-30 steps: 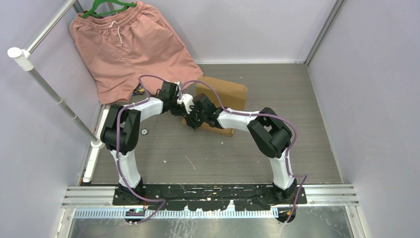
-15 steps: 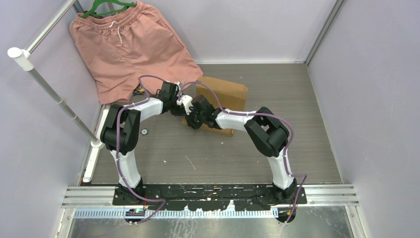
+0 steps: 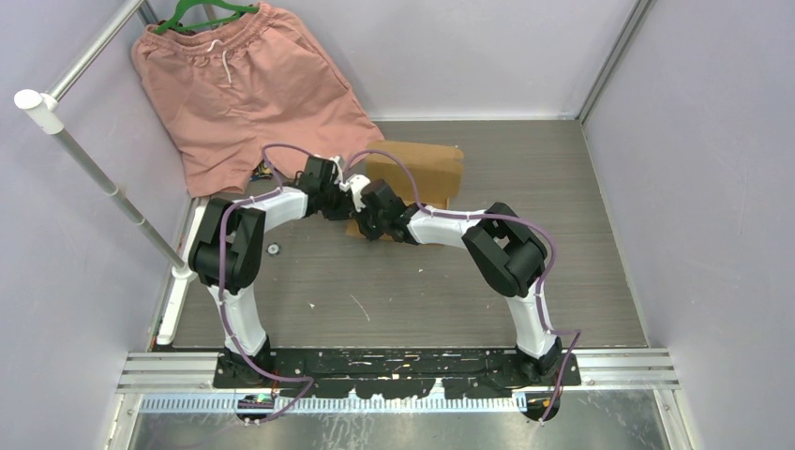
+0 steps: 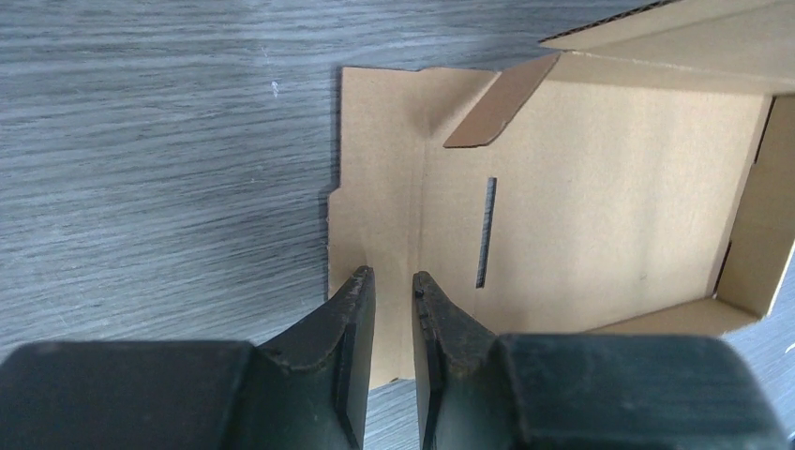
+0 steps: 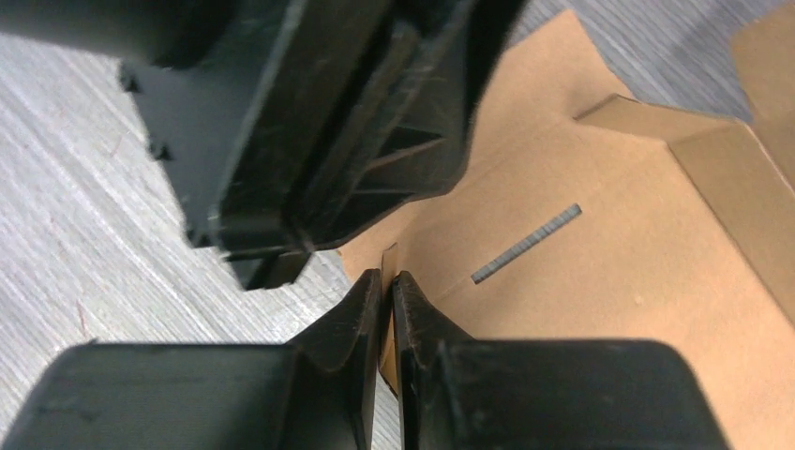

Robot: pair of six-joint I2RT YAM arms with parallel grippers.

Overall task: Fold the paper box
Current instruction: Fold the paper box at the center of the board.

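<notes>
**Paper box half-formed on the table, both grippers crowded at its near-left flap.**
The flap's thin edge is pinched by the nearly closed right gripper; the left gripper is set narrowly apart above it, gripping nothing. The shallow pinch could slip or crease the cardboard, and the two grippers could be knocked together.

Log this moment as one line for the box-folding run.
brown corrugated cardboard box: partly folded, some walls raised | left pincer: narrow gap over flap, grip unclear | right pincer: pinching flap edge
</notes>
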